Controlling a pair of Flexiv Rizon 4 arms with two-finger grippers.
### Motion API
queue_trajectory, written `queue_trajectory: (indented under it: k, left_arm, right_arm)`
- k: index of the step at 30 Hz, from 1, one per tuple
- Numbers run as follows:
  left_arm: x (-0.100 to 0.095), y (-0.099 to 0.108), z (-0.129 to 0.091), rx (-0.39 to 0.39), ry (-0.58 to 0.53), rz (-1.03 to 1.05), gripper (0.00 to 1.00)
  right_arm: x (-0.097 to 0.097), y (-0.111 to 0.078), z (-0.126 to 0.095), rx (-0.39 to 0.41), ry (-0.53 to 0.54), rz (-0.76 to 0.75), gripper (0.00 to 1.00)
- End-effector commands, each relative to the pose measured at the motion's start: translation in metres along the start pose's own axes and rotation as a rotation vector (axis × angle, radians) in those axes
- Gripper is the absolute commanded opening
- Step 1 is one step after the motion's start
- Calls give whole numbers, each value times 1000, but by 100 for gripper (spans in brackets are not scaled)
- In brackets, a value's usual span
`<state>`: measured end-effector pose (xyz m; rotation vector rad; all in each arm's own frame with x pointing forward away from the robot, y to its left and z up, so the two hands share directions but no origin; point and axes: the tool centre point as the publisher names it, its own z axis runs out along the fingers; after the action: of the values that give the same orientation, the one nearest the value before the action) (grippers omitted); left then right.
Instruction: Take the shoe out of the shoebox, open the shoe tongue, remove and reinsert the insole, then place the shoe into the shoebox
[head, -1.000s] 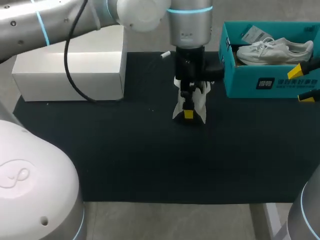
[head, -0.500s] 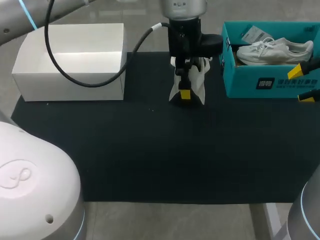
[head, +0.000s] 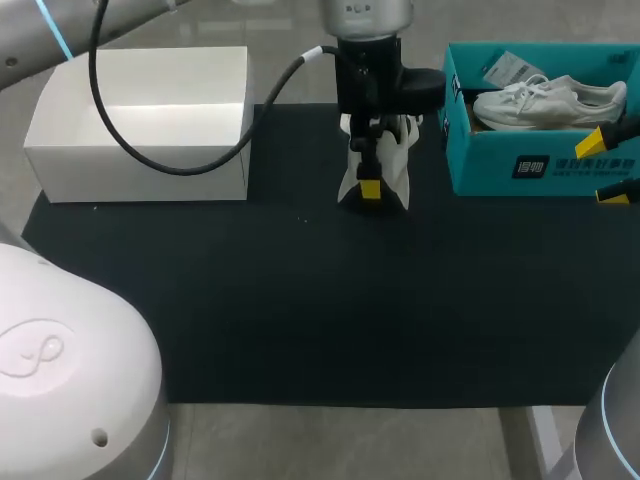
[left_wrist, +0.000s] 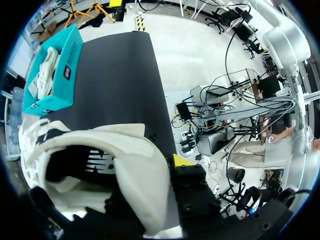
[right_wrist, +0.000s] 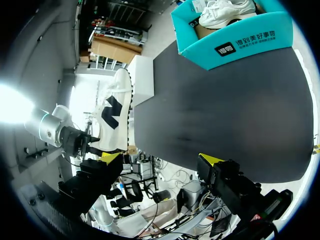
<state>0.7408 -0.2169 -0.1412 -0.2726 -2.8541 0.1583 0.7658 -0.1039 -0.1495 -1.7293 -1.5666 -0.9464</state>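
Grips, with the left gripper (head: 371, 188), a cream fabric trainer with a black side logo (head: 397, 178). Closes on the upper rim of the shoe wall, with one yellow-tipped finger (left_wrist: 181, 161) pressed against the outside. Cannot make out the second finger; most likely tucked inside the opening.

Holds the trainer upright over the black table mat (head: 300, 320), between the open white cardboard box (head: 140, 170) and the teal cardboard shoebox (head: 500, 165), nearer the shoebox. Cannot tell whether the lower end touches the mat.

Looks like a carrying and presenting grip. Pinches only the rim, leaving the dark mouth of the shoe (left_wrist: 75, 165) unobstructed and turned toward the left wrist camera. Suits the coming tongue and insole work, since nothing but the wall is covered.

Spreads the right gripper (right_wrist: 161, 159) wide, with nothing between the fingers. Hovers just in front of the shoebox's near wall, well apart from the held trainer. Probably waits there as the free hand, ready to pull the tongue while the left steadies the shoe.

Sits open, the shoebox, at the far right edge of the mat, with a second white lace-up sneaker (head: 550, 100) lying lengthwise inside. Points to the first step as done: one shoe out, tongue not yet opened, insole untouched.
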Motion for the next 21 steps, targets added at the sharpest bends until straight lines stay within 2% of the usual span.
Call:
queue_trajectory:
  k: [1, 5, 11, 17, 21]
  left_arm:
    - [0, 1, -1, 3, -2, 1, 0]
    - [3, 1, 4, -12, -7, 20, 0]
    - [-4, 20, 9, -26, 6, 67, 0]
    - [-28, 51, 7, -54, -61, 39, 0]
    - [-49, 82, -4, -43, -82, -15, 0]
  right_arm:
    - [0, 0, 0, 1, -3, 1, 100]
    - [0, 0, 0, 1, -3, 1, 100]
    - [0, 0, 0, 1, -3, 1, 100]
    - [0, 0, 0, 1, -3, 1, 100]
    - [0, 0, 0, 1, -3, 1, 100]
